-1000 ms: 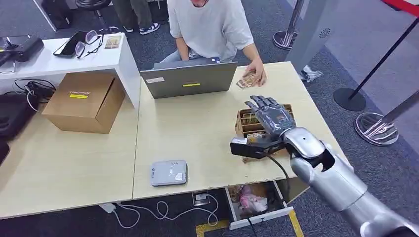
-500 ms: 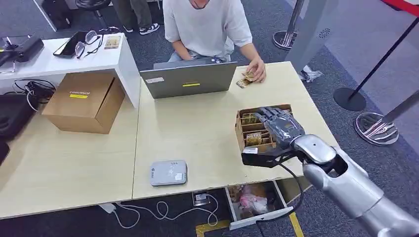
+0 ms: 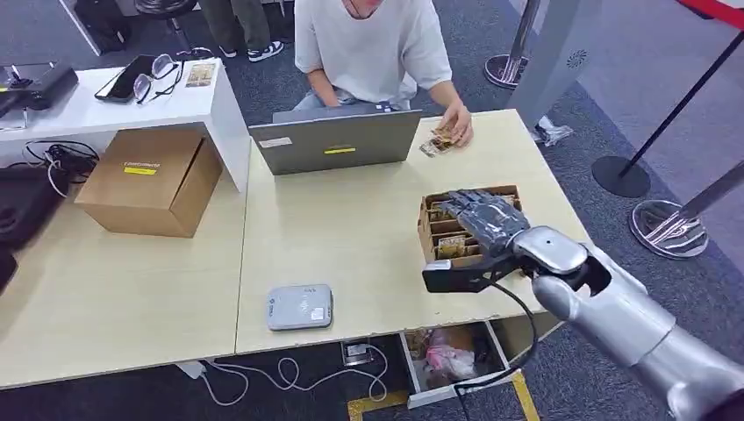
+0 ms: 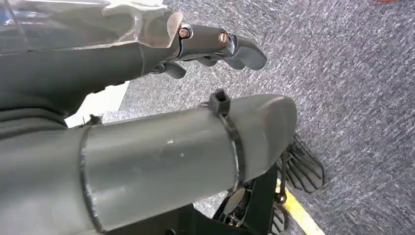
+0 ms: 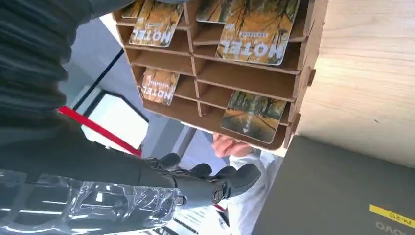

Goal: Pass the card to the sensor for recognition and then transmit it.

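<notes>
Pale wood table [image 3: 351, 237] carries everything I watch. Largest on it is the grey laptop [image 3: 338, 140], close to the card box [image 3: 436, 230], which stands near the right edge. My right hand [image 3: 491, 219] hovers over that box, fingers spread, holding nothing as far as I can judge. Cards [image 5: 254, 29] sit in its slots. Sensor [image 3: 300, 307] lies front-left of the box. My left hand [image 4: 215, 46] hangs over carpet, fingers apart.

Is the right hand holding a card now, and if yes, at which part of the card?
No card is held. The right hand hovers over the wooden card box with fingers spread and nothing between them; the cards sit in their slots.
</notes>
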You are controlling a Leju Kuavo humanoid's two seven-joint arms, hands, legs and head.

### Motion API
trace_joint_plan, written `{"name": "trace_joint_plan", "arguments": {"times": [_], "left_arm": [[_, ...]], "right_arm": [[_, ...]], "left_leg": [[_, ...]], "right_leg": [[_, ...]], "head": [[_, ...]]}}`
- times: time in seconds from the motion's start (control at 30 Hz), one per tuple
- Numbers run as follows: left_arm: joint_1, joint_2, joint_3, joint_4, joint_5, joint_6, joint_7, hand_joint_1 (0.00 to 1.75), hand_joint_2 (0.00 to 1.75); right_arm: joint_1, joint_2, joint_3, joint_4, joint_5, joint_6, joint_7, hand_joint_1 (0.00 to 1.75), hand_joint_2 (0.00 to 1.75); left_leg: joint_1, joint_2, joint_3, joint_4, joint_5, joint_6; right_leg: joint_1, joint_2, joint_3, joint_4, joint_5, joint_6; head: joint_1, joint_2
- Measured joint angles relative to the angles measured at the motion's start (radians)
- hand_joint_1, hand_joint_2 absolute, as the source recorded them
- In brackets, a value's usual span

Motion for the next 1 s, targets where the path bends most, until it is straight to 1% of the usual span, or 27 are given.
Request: {"name": "trace_joint_plan", "arguments": {"times": [0.17, 0.2, 0.27, 0.4, 0.5, 0.57, 0.67, 0.7, 0.77, 0.9, 1.0], "left_arm": [[0.0, 0.002, 0.0, 0.002, -0.002, -0.002, -0.002, 0.0, 0.0], [0.0, 0.003, 0.0, 0.002, -0.002, -0.002, -0.002, 0.0, 0.0], [0.0, 0.005, 0.0, 0.005, -0.003, 0.0, -0.002, 0.0, 0.0], [-0.001, 0.006, 0.0, 0.008, -0.003, 0.002, 0.005, 0.0, 0.0], [-0.001, 0.008, 0.0, 0.01, -0.003, 0.003, 0.01, 0.0, 0.0], [-0.001, 0.008, 0.0, 0.01, -0.003, 0.004, 0.01, 0.0, 0.0], [-0.001, 0.009, 0.0, 0.01, -0.003, 0.004, 0.01, 0.0, 0.0], [-0.002, 0.009, 0.0, 0.01, -0.004, 0.004, 0.01, 0.0, 0.0], [-0.002, 0.009, 0.0, 0.01, -0.006, 0.003, 0.01, 0.0, 0.0], [-0.004, 0.01, 0.0, 0.01, -0.007, 0.003, 0.01, 0.0, 0.0], [-0.004, 0.01, 0.0, 0.013, -0.009, 0.003, 0.01, 0.0, 0.0]], "right_arm": [[-0.021, 0.0, 0.036, 0.024, -0.014, -0.006, 0.004, 0.0, 1.75], [-0.023, 0.0, 0.041, 0.028, -0.016, -0.008, 0.007, 0.07, 1.75], [-0.029, 0.0, 0.054, 0.035, -0.021, -0.012, 0.011, 0.09, 1.75], [-0.04, 0.0, 0.075, 0.047, -0.022, -0.016, 0.013, 0.05, 1.75], [-0.048, 0.0, 0.089, 0.056, -0.024, -0.018, 0.014, 0.1, 1.75], [-0.051, 0.0, 0.094, 0.06, -0.026, -0.018, 0.015, 0.1, 1.75], [-0.059, 0.0, 0.106, 0.067, -0.03, -0.018, 0.016, 0.17, 1.75], [-0.06, 0.0, 0.11, 0.069, -0.03, -0.018, 0.016, 0.3, 1.75], [-0.062, 0.0, 0.112, 0.072, -0.03, -0.018, 0.016, 0.3, 1.75], [-0.068, 0.0, 0.119, 0.079, -0.033, -0.018, 0.016, 0.21, 1.75], [-0.072, 0.0, 0.127, 0.084, -0.035, -0.02, 0.015, 0.19, 1.75]], "left_leg": [[0.0, 0.0, 0.0, 0.0, 0.0, 0.0], [0.0, 0.0, 0.0, 0.0, 0.0, 0.0], [0.0, 0.0, 0.0, 0.0, 0.0, 0.0], [0.0, 0.0, 0.0, 0.0, 0.0, 0.0], [0.0, 0.0, 0.0, 0.0, 0.0, 0.0], [0.0, 0.0, 0.0, 0.0, 0.0, 0.0], [0.0, 0.0, 0.0, 0.0, 0.0, 0.0], [0.0, 0.0, 0.0, 0.0, 0.0, 0.0], [0.0, 0.0, 0.0, 0.0, 0.0, 0.0], [0.0, 0.0, 0.0, 0.0, 0.0, 0.0], [0.0, 0.0, 0.0, 0.0, 0.0, 0.0]], "right_leg": [[0.0, 0.0, 0.0, 0.0, 0.0, 0.0], [0.0, 0.0, 0.0, 0.0, 0.0, 0.0], [0.0, 0.0, 0.0, 0.0, 0.0, 0.0], [0.0, 0.0, 0.0, 0.0, 0.0, 0.0], [0.0, 0.0, 0.0, 0.0, 0.0, 0.0], [0.0, 0.0, 0.0, 0.0, 0.0, 0.0], [0.0, 0.0, 0.0, 0.0, 0.0, 0.0], [0.0, 0.0, 0.0, 0.0, 0.0, 0.0], [0.0, 0.0, 0.0, 0.0, 0.0, 0.0], [0.0, 0.0, 0.0, 0.0, 0.0, 0.0], [0.0, 0.0, 0.0, 0.0, 0.0, 0.0]], "head": [[0.0, 0.0], [0.0, 0.0], [0.0, 0.0], [0.0, 0.0], [0.0, 0.0], [0.0, 0.0], [0.0, 0.0], [0.0, 0.0], [0.0, 0.0], [0.0, 0.0], [0.0, 0.0]]}}
